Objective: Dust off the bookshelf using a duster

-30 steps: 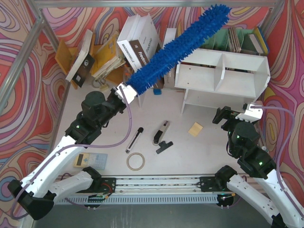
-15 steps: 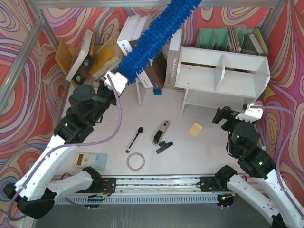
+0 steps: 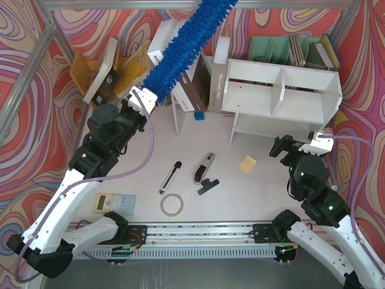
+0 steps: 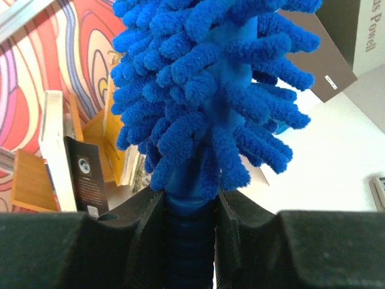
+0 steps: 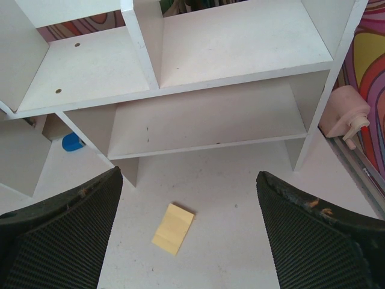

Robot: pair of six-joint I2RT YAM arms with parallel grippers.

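Note:
The white bookshelf [image 3: 283, 93] stands at the back right, its upper tier split by a divider; it fills the right wrist view [image 5: 204, 84]. My left gripper [image 3: 139, 102] is shut on the blue handle of the fluffy blue duster [image 3: 183, 45], which points up and away to the right, above the leaning books and left of the bookshelf. In the left wrist view the duster [image 4: 204, 78] rises from between the shut fingers of the left gripper [image 4: 189, 241]. My right gripper [image 3: 289, 146] is open and empty in front of the bookshelf, also seen from its wrist [image 5: 189, 241].
Books [image 3: 174, 51] lean at the back left against a thin white panel [image 3: 175, 114]. A green file organiser [image 3: 271, 48] stands behind the shelf. On the table lie a yellow note [image 3: 247, 164], a black-and-silver tool [image 3: 203, 168], a tape ring [image 3: 171, 205], a blue cap [image 3: 198, 115] and a calculator [image 3: 114, 203].
My left arm has swung the duster left and farther back, away from the bookshelf's top, and raised it over the books. The right arm has not moved.

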